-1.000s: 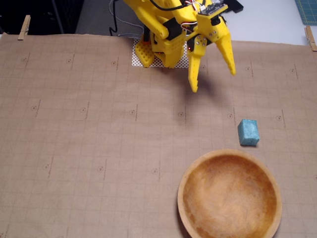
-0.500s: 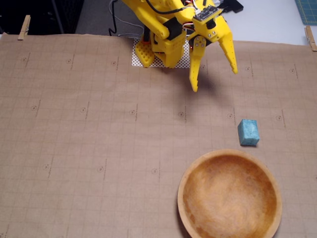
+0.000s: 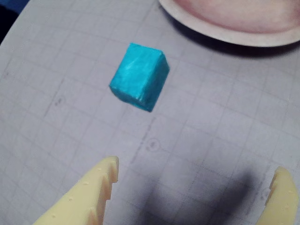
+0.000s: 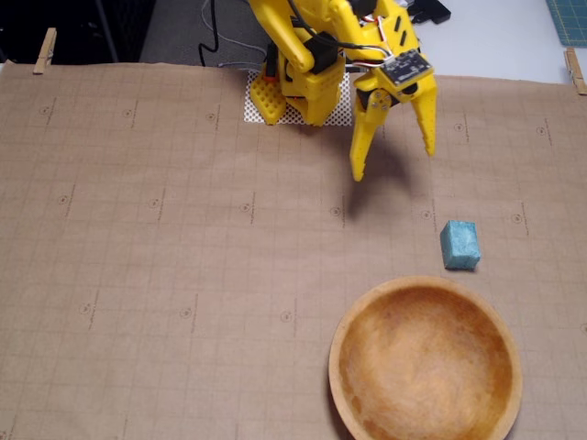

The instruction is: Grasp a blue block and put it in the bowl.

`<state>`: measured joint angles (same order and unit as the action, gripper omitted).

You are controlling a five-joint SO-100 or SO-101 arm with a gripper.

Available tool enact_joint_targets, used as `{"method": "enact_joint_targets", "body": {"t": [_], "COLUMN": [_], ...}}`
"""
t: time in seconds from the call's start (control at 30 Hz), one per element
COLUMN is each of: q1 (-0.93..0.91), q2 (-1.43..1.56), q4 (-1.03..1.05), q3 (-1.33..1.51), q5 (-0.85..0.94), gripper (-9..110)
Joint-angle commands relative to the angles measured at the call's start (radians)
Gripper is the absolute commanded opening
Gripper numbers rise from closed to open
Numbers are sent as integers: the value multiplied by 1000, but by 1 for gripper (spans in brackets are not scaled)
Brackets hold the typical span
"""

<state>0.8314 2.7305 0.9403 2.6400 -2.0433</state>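
Note:
The blue block [image 4: 459, 244] is a small teal cube lying on the brown gridded paper, just above the rim of the wooden bowl [image 4: 342, 322] in the fixed view. In the wrist view the blue block [image 3: 139, 77] sits ahead of the fingertips, with the bowl's rim [image 3: 220, 33] at the top right. My yellow gripper [image 4: 394, 163] hangs open and empty above the paper, up and to the left of the block. Its two fingers [image 3: 101, 183] are spread wide in the wrist view.
The arm's yellow base [image 4: 303, 87] stands on a white mesh pad at the top centre. Wooden clothespins [image 4: 44, 50] hold the paper at the top corners. A cutting mat corner [image 4: 569, 18] lies at the top right.

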Motion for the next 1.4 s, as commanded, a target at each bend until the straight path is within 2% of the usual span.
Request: {"method": "enact_joint_targets", "body": {"t": [0.0,0.3,0.73,1.37], "q1": [52,149,146,81], "q2": [-60,-230,-460,-841], "q4": [-26,-29,-321,-348], "q3": [-107,-193,-209,-531], "q5": [6,3,-60,-192], "gripper": [41,41,41,41]}}
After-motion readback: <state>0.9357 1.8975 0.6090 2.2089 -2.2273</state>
